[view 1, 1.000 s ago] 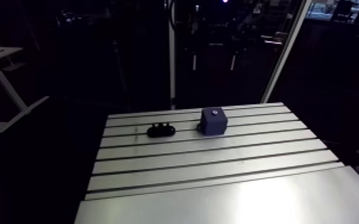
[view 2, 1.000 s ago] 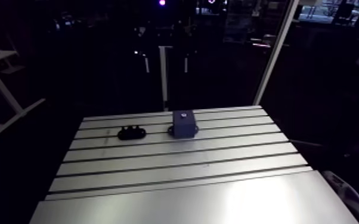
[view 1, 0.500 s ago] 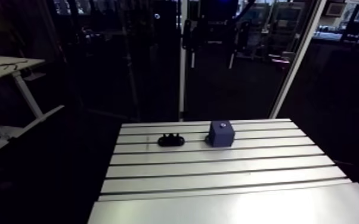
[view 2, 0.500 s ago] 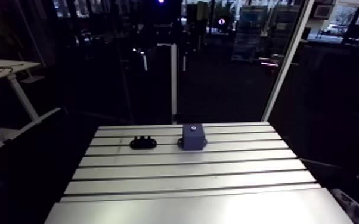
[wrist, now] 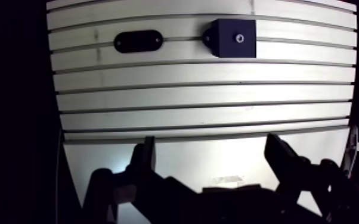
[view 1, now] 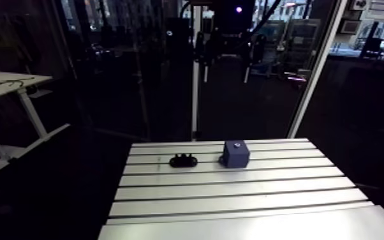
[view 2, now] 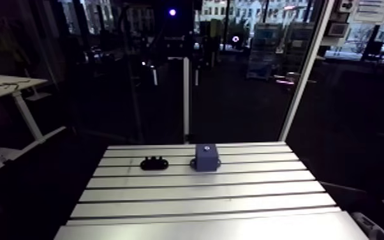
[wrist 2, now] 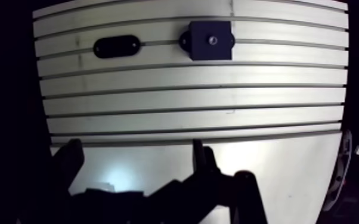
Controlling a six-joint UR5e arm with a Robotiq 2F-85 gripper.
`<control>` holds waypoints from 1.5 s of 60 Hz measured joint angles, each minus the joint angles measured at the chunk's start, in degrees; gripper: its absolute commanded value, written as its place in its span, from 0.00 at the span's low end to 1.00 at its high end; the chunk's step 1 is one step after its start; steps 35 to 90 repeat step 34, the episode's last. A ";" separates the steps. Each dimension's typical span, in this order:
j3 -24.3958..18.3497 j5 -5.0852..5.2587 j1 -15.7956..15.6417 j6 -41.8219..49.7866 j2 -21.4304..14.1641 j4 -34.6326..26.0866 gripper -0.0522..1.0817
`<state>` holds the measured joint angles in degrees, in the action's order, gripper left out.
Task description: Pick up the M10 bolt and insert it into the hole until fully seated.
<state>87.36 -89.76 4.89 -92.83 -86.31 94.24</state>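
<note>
A dark blue block [wrist: 234, 37] stands near the far edge of the slotted table [view 1: 233, 191], with a small bright round spot on its top face. I cannot tell whether that spot is a hole or a bolt head. Beside the block lies a black oval holder [wrist: 138, 41]; in the arm view the holder [view 1: 183, 160] shows small bumps on top. My gripper [wrist: 212, 143] hangs high over the table's near, smooth part, far short of both things. Its two fingers [wrist: 146, 156] stand wide apart with nothing between them.
The table's side edges drop off into darkness on both sides. A smooth plate [wrist: 217, 161] forms the near part of the table under the gripper. Several slots run across the table between the gripper and the block.
The arm view has shifted: the camera has drawn up and back, so the table looks smaller and lower. The block and the holder have kept their places on the table.
</note>
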 measured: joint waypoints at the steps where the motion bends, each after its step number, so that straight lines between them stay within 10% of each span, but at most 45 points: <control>1: 0.10 -0.01 0.00 -0.02 -0.09 0.01 0.05; 90: 0.83 -0.11 -0.02 -0.26 -0.65 0.19 0.05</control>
